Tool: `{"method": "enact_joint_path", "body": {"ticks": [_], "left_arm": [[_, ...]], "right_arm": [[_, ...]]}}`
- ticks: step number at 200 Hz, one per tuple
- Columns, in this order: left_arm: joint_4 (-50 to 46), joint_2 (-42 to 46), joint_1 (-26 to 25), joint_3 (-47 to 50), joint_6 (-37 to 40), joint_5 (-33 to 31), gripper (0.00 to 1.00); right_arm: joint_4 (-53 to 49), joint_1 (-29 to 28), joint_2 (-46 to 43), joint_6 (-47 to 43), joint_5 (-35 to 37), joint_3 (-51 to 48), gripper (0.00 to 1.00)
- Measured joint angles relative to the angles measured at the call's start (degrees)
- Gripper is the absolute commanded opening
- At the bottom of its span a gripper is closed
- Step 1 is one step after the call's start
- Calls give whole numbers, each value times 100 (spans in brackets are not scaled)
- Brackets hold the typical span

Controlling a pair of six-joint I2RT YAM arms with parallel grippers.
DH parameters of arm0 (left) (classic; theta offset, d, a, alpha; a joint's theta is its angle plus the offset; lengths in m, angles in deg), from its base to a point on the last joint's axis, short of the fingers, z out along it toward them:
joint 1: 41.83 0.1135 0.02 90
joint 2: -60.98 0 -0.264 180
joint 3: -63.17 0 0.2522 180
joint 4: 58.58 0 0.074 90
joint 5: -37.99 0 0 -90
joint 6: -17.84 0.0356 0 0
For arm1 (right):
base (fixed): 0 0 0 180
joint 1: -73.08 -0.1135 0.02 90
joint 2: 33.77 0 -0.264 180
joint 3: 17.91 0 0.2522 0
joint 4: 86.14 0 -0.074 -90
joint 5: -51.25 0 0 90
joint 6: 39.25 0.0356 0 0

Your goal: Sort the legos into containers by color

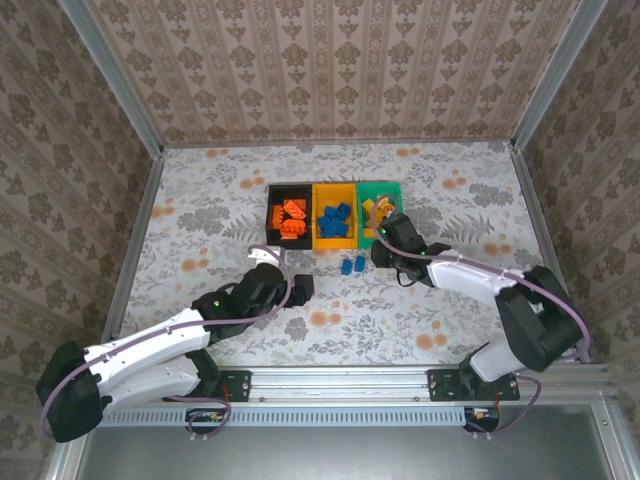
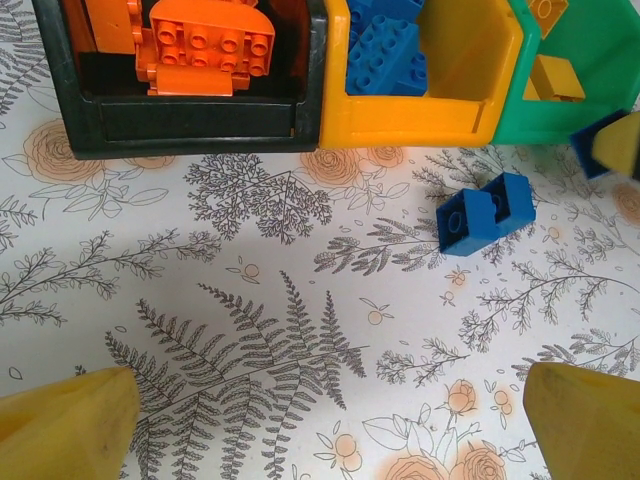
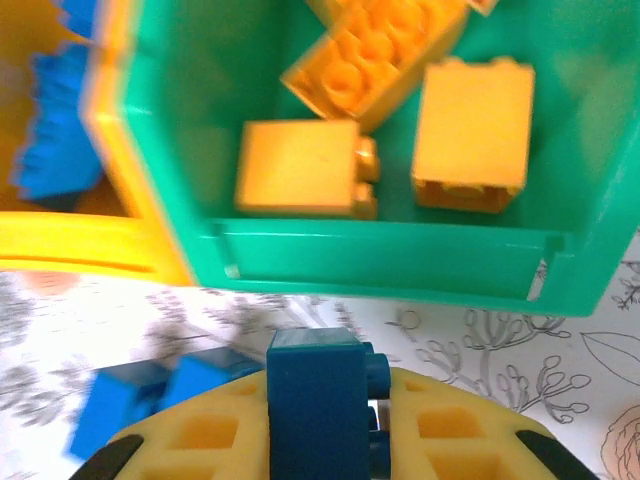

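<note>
**Right pincer has a blue brick; its bin is ahead-left**

So, right pincer is pressed together on a held blue brick, which sits between the yellow fingers. Its studs point sideways to the right in the wrist view. Long axis of the brick: can't tell, the lower part is cut off.

Key relation: green bin is straight ahead of this pincer, near wall just beyond the brick. The yellow-orange bin lies ahead and to the left, touching the green one. My read is that the drop needs a shift left and forward, not straight on.

Left pincer is spread wide and holds nothing. It hangs over bare table.

Loose blue bricks lie ahead and to the right of the left pincer. From the right pincer they lie just to the left and slightly back. Right arm is nearer to them.

Bins, from the left pincer:
- Black bin, ahead-left: red-orange bricks.
- Yellow-orange bin, straight ahead: blue bricks.
- Green bin, far ahead-right: yellow-orange bricks.

No wrong colour visible in any bin.
</note>
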Motion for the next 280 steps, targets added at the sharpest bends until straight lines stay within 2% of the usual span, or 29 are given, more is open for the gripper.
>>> {"method": "enact_joint_path", "body": {"ticks": [21,45,118,143,165,181,198,220,261,280], "left_arm": [[0,0,-2,0,0,0,100],[0,0,-2,0,-2,4,100],[-63,0,-2,0,-2,11,100],[-81,0,0,0,-4,52,100],[-76,-22,-2,0,-2,98,100],[-61,-129,-2,0,-2,146,100],[-15,-367,-2,-11,20,221,99],[42,-872,-9,-177,127,317,93],[531,-2282,-212,-1049,483,555,88],[758,-2920,-310,-1488,678,695,83]], "right_arm": [[-313,-262,-372,-72,-160,258,23],[-544,-575,-188,-149,-225,1014,23],[-824,-715,2225,-142,48,3276,25],[-984,-695,2785,-105,173,3775,34],[-1093,-678,2986,-109,219,4107,52],[-1088,-675,2968,-61,260,4186,64],[-1040,-660,2881,-63,310,4146,71],[-911,-643,2409,26,358,3681,75],[-603,-466,807,223,433,2179,77],[-507,-337,142,299,455,1526,78]]}}
